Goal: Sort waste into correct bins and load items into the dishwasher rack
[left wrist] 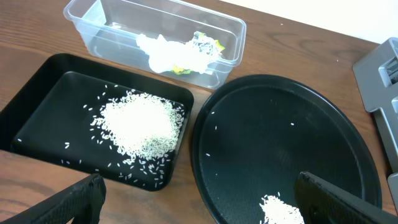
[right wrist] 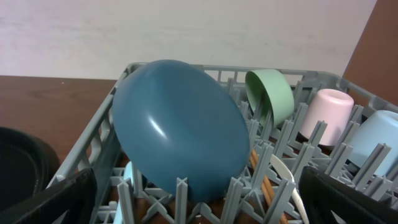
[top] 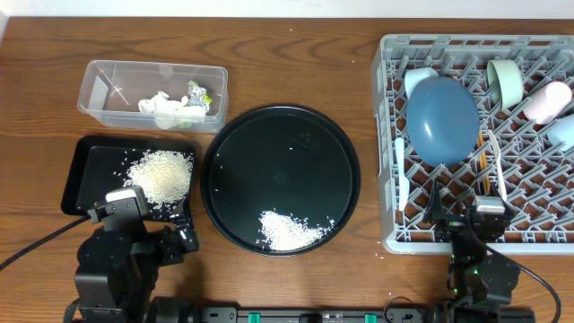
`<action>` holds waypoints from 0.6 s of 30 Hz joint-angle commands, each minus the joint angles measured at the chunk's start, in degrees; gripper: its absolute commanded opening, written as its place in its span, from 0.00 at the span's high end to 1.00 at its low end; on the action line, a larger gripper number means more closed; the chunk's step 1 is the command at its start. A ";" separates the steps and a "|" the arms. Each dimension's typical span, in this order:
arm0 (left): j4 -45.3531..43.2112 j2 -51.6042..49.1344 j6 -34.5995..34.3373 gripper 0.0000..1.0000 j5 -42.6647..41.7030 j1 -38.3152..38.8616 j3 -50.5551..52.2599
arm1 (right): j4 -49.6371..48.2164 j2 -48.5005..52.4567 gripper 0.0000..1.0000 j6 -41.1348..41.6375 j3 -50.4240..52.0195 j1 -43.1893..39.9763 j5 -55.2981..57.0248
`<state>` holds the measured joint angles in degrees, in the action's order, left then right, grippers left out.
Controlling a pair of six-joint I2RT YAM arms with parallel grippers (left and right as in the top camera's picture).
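We think the job is almost done. The napkin (top: 161, 106) and the wrapper (top: 199, 92) lie in the clear tub (top: 94, 90) near the back left corner of the desk. The big rack (top: 384, 135) at the right edge of the desk holds the blue bowl (top: 442, 119), the green bowl (top: 505, 81), the pink cup (top: 549, 100), the blue cup (top: 563, 133), the chopsticks (top: 484, 166) and the white cutlery (top: 400, 166).

What is left is rice. One heap (top: 161, 175) lies in the small black tray (top: 85, 166) by the left front of the desk. Another heap (top: 289, 231) lies on the round tray (top: 287, 152) in the middle of the desk, close to that tray's front rim. So we think the rice step is the one in hand.

The left pincer (left wrist: 199, 180) is wide and holds nothing. It hangs near the front edge of the desk, looking over both black trays. The right pincer (right wrist: 196, 180) is wide too and holds nothing. It waits at the front side of the rack.

Next, we think the round tray must be lifted by its rim and tipped over the small tray. It should go slowly, or grains could spill on the desk.
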<state>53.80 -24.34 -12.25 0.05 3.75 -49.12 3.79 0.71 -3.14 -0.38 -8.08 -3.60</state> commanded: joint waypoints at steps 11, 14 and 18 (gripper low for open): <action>0.13 0.42 -0.92 0.02 0.61 -0.31 0.22 | 0.26 -0.44 0.01 -0.59 0.09 0.68 0.48; 1.05 2.12 0.31 0.02 0.87 -0.31 0.87 | 0.26 -0.44 0.01 -0.59 0.07 0.68 0.48; -2.21 6.88 1.75 0.02 0.87 -0.33 6.25 | 0.26 -0.44 0.01 -0.59 0.09 0.68 0.48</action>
<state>53.04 -20.53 -11.92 0.23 3.75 -46.44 3.81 0.71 -3.20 -0.38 -8.08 -3.55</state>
